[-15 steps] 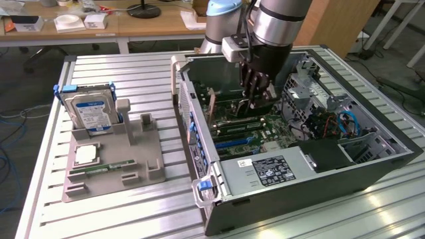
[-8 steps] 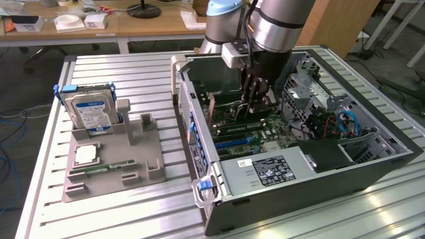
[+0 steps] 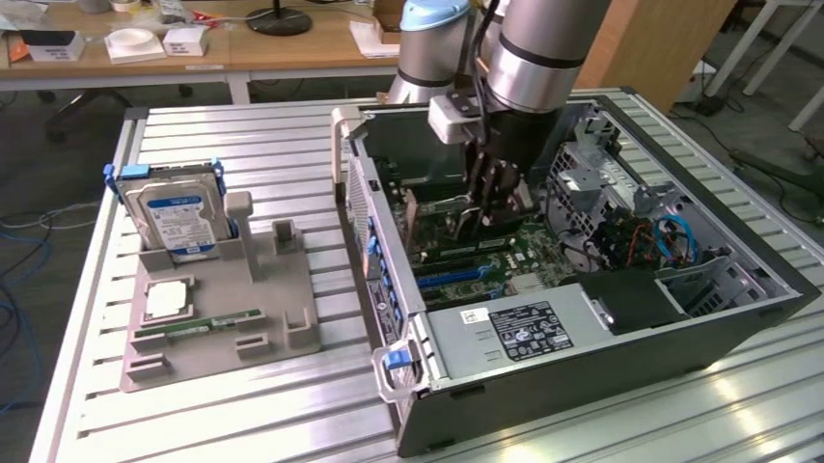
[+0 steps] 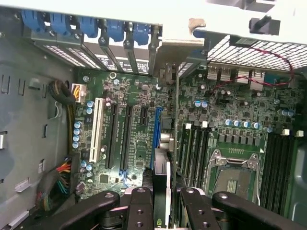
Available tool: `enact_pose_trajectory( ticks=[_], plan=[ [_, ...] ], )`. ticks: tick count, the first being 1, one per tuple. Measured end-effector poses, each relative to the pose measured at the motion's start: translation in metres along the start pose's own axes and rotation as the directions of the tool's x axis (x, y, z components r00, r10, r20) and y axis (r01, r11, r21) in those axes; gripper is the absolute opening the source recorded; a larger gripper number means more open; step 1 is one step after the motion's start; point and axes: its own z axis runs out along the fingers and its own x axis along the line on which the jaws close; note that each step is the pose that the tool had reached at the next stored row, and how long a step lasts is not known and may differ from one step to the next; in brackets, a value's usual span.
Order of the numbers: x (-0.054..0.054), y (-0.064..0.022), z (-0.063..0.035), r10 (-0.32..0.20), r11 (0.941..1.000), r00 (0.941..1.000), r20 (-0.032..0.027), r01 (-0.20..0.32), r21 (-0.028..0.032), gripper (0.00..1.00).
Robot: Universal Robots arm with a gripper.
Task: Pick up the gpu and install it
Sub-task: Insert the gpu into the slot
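A slatted aluminium bench [image 3: 258, 424] is carrying the whole set-up, with wooden desks [image 3: 258, 43] standing behind it.

Nearest in the exterior view, an open computer case [image 3: 721, 328] is lying on its side, its labelled power supply [image 3: 515, 333] sitting at the near end. To the exterior view's left, well apart from the case, a grey fixture tray [image 3: 277, 289] is holding a narrow green memory stick [image 3: 200, 326] lying flat. A processor chip [image 3: 168, 299] is lying just behind it, and a hard drive [image 3: 180, 217] with a blue-white label is standing upright at the far end.

Farther in, the robot arm [image 3: 535, 48] is reaching down into the case, and its end effector [image 3: 496, 207] is hanging over the motherboard [image 4: 134, 143].

In the wrist view the end effector [image 4: 164, 194] is clamping the gpu [image 4: 163, 165] edge-on between its black fingers [image 4: 141, 201]. The card is running in line with the long blue expansion slot [image 4: 157, 129], beside the black slots and apart from the empty processor socket [image 4: 237, 177]. Whether the card's edge is touching the slot cannot be told.
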Motion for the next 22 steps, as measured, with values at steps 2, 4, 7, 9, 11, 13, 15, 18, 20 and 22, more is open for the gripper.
enact_pose_trajectory(
  ticks=[2,4,7,9,11,13,15,18,20,22],
  plan=[
    [0.000,0.0004,0.0004,-0.001,1.0000,1.0000,-0.0002,0.001,0.0007,0.27],
    [0.000,0.0004,0.0018,-0.001,1.0000,1.0000,0.0002,0.001,0.0010,0.27],
    [0.001,0.0004,0.0066,-0.001,1.0000,1.0000,0.0002,0.001,0.0016,0.27],
    [0.001,0.0005,0.0085,0.003,1.0000,1.0000,0.0002,-0.003,0.0017,0.27],
    [0.002,0.0004,0.0107,0.014,0.9999,0.9999,0.0005,-0.014,0.0020,0.27],
    [0.002,0.0004,0.0133,0.034,0.9994,0.9994,0.0010,-0.034,0.0024,0.27],
    [0.002,0.0003,0.0159,0.053,0.9986,0.9986,0.0015,-0.053,0.0028,0.27],
    [0.006,0.0007,0.0177,0.059,0.9982,0.9983,0.0014,-0.059,0.0029,0.27],
    [0.009,0.0012,0.0187,0.059,0.9982,0.9982,0.0015,-0.059,0.0030,0.27],
    [0.010,0.0017,0.0199,0.059,0.9982,0.9982,0.0016,-0.059,0.0030,0.27]
  ],
)
